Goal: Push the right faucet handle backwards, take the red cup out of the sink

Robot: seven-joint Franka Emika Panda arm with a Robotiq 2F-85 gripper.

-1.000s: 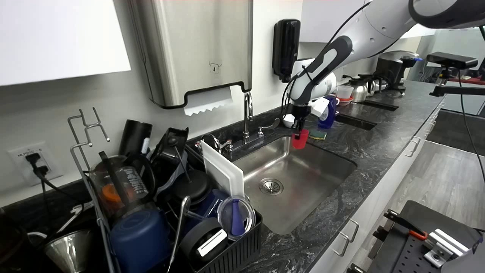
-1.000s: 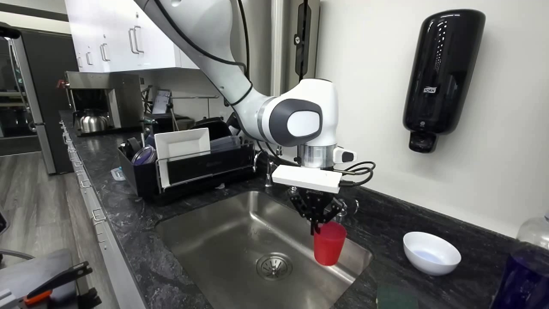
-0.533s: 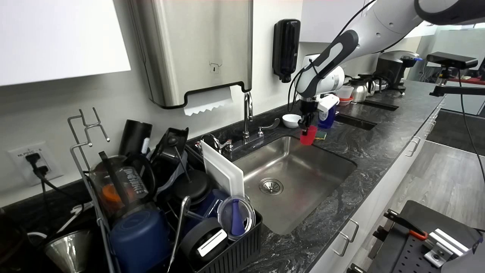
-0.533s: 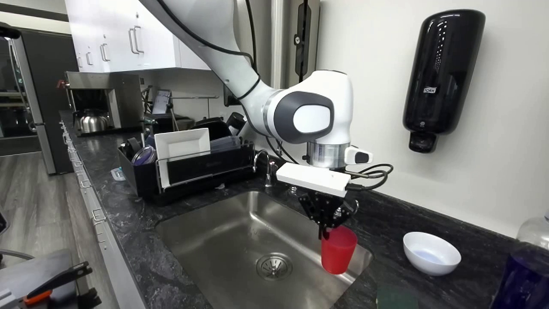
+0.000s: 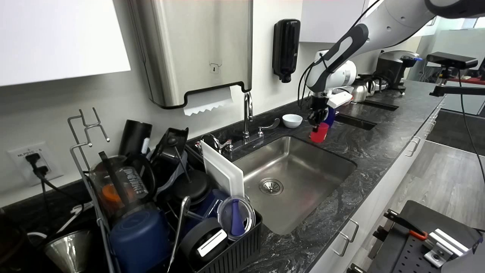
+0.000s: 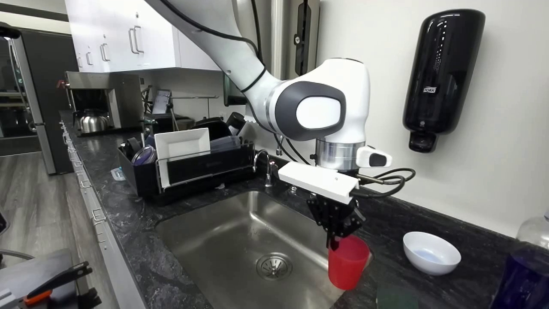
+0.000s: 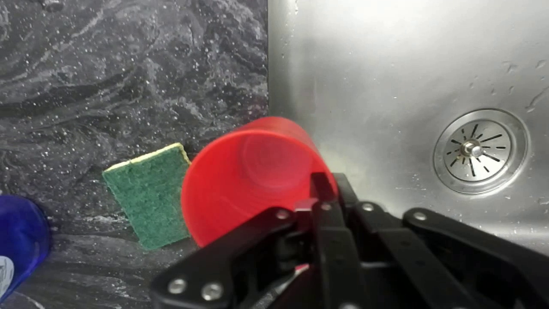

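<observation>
My gripper (image 7: 336,185) is shut on the rim of the red cup (image 7: 257,171), one finger inside the wall and one outside. The cup (image 5: 320,133) hangs mouth up, slightly tilted, at the end of the steel sink (image 5: 314,167). In the wrist view it overlaps the line between sink (image 7: 386,86) and countertop; its height above them is hard to judge. Both exterior views show the gripper (image 6: 332,243) above the cup (image 6: 348,262). In an exterior view the right faucet handle (image 5: 271,126), a chrome lever, slants up toward the wall beside the spout (image 5: 248,110).
A green sponge (image 7: 150,197) lies on the counter beside the cup, with a blue bottle (image 7: 21,240) farther out. A white bowl (image 6: 432,253) stands near the wall. The loaded dish rack (image 6: 206,167) borders the sink's opposite end. A black soap dispenser (image 6: 444,73) hangs on the wall.
The arm has carried the red cup away from the faucet, past the sink's end toward the sponge side. The grip on the rim stays the same.
</observation>
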